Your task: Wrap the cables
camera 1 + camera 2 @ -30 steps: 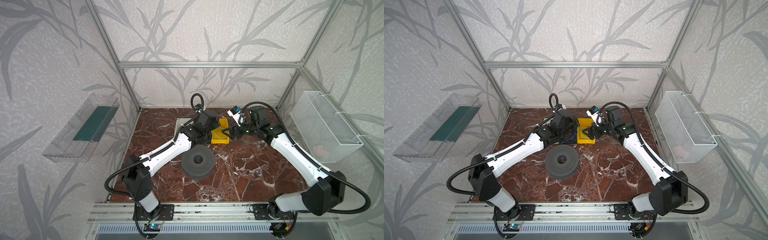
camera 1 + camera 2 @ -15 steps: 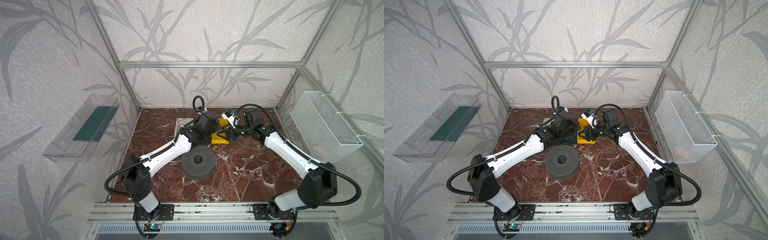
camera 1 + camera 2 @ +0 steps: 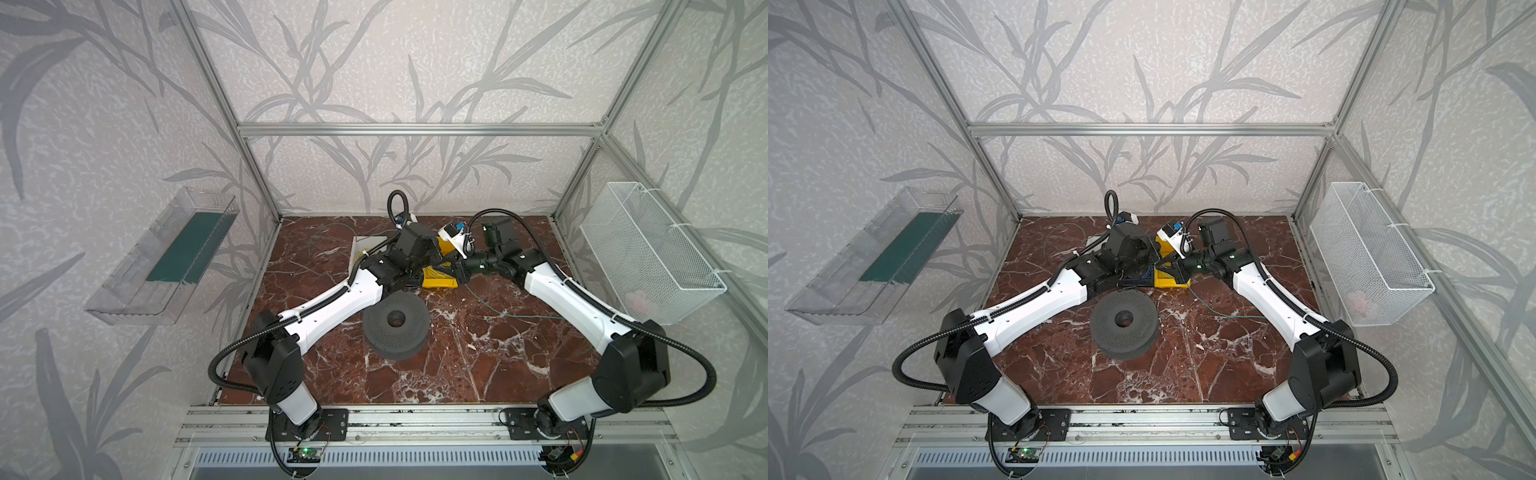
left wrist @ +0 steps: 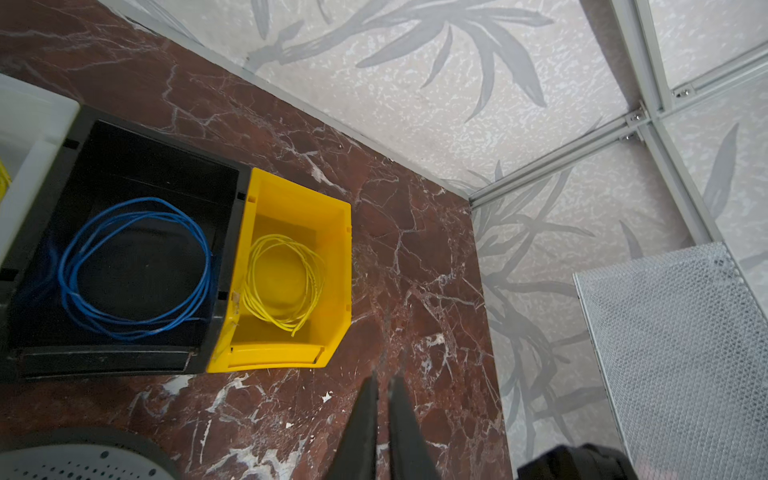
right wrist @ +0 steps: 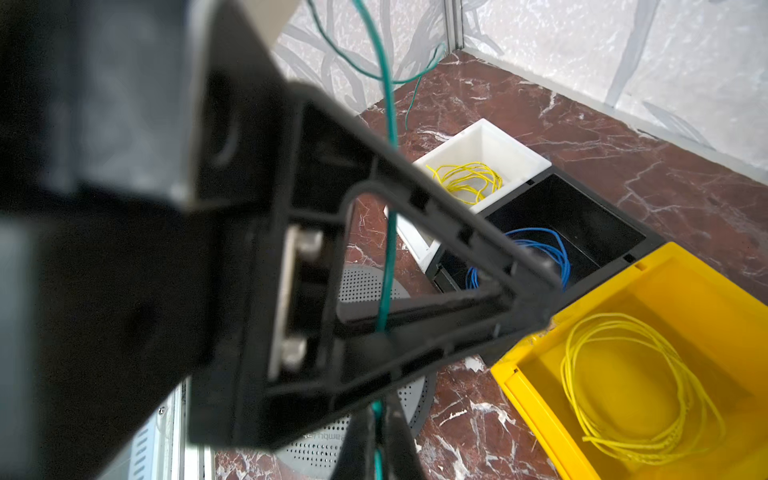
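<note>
Far left of the yellow plastic bin (image 4: 299,199), a clear plastic tray (image 3: 124,291) with a dark green floor hangs on the wall. On the red-brown marble tabletop (image 3: 478,365), a white plastic bin (image 3: 363,245) holds a thin yellow wire coil (image 5: 467,178). It stands left of the yellow bin, beyond a black plastic bin (image 4: 137,166). The black bin touches the yellow bin's left wall and holds a thin blue wire coil (image 4: 68,274). The yellow bin holds a second thin yellow wire coil (image 4: 249,291). A dark grey perforated round spool (image 3: 382,332) lies flat just in front of the black bin.

The left gripper (image 4: 384,380) hangs over the yellow bin, its jaws a narrow slit apart with nothing seen between them. The right gripper (image 5: 377,411), at the yellow bin's right edge, is clamped on the long thin teal-green wire (image 5: 389,257). One stretch of the wire crosses the left gripper's fingers; I cannot tell whether it runs behind or between them. The other stretch trails over the marble to the right of the yellow bin. Far right of the yellow bin hangs a white wire-mesh basket (image 3: 648,249).
</note>
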Controlling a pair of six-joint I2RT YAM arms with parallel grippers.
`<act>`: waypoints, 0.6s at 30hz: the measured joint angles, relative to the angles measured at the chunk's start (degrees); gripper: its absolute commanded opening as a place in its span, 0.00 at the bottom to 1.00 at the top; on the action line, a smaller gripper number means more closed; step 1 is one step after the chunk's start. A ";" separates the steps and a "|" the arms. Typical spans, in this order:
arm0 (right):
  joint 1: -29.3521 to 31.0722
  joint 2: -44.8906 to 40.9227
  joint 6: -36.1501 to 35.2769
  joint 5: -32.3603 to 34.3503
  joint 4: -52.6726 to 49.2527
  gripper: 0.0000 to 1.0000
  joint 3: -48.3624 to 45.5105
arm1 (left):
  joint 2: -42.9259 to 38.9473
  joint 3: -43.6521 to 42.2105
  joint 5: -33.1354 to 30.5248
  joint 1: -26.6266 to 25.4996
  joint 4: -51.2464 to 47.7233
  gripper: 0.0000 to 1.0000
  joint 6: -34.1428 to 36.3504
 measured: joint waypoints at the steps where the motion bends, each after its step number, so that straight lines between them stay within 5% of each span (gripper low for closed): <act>1: -0.04 0.00 0.00 0.00 0.31 0.00 -0.04 | -0.33 -0.22 0.22 0.00 -0.11 0.59 -0.02; 5: -0.17 0.00 0.11 0.17 1.22 0.00 -0.04 | -2.40 -0.76 1.40 0.15 -1.46 0.83 1.79; 13: -1.25 0.00 2.43 1.25 1.20 0.00 0.20 | -17.11 -8.92 8.50 5.55 -9.62 0.79 4.98; 18: -2.69 -0.37 4.46 -0.28 0.98 0.00 0.59 | -32.33 -17.68 15.41 16.98 -15.04 0.75 4.44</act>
